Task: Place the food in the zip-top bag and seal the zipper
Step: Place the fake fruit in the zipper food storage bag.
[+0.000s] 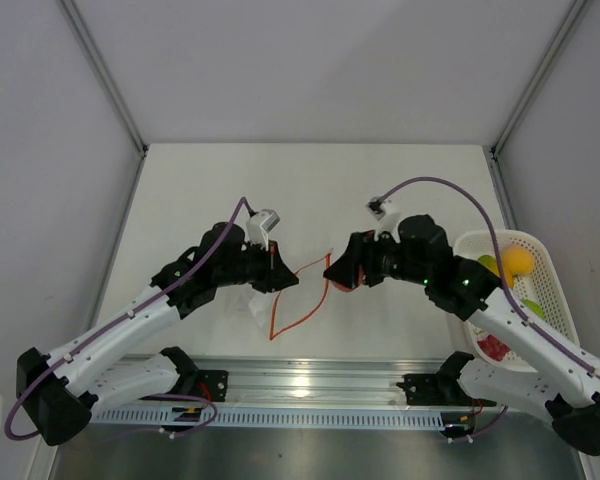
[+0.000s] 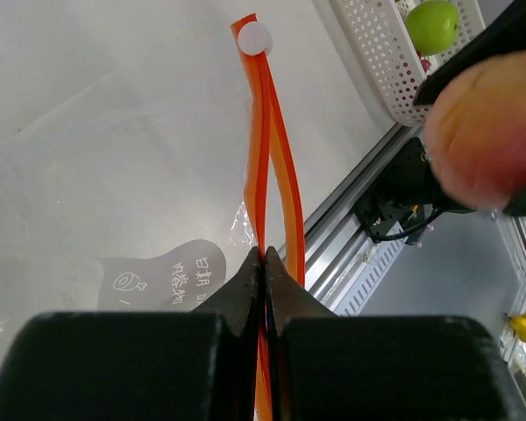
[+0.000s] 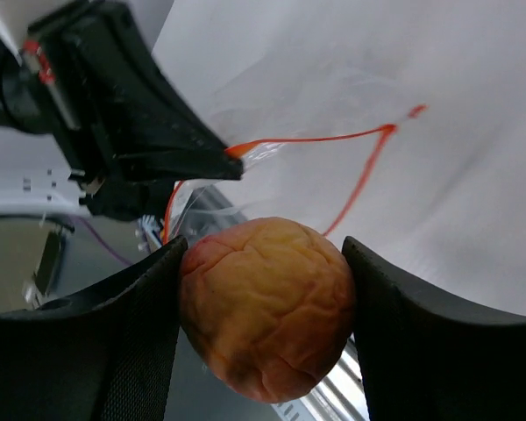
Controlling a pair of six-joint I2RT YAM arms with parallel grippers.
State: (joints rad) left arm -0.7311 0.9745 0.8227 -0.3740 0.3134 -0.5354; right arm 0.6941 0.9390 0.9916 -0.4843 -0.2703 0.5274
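Above the table's [image 1: 380, 190] near middle, seen from overhead, the left gripper [image 1: 283, 275] is pinching one lip of the bag's [image 1: 258, 305] zipper [image 1: 298, 300], propping the mouth open toward the right gripper [image 1: 336, 272]. From the left wrist, its jaws are clamping that zipper tight, with the basket [image 2: 377, 61] showing far right. From the right wrist, the right gripper is clasping a yellow-orange fruit [image 3: 267, 307], evidently lining it up just right of the opening.

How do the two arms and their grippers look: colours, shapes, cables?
The left arm and right arm have white links, black joints and black bases. A purple cable runs along each. The left gripper and right gripper have black, wedge-shaped fingers.
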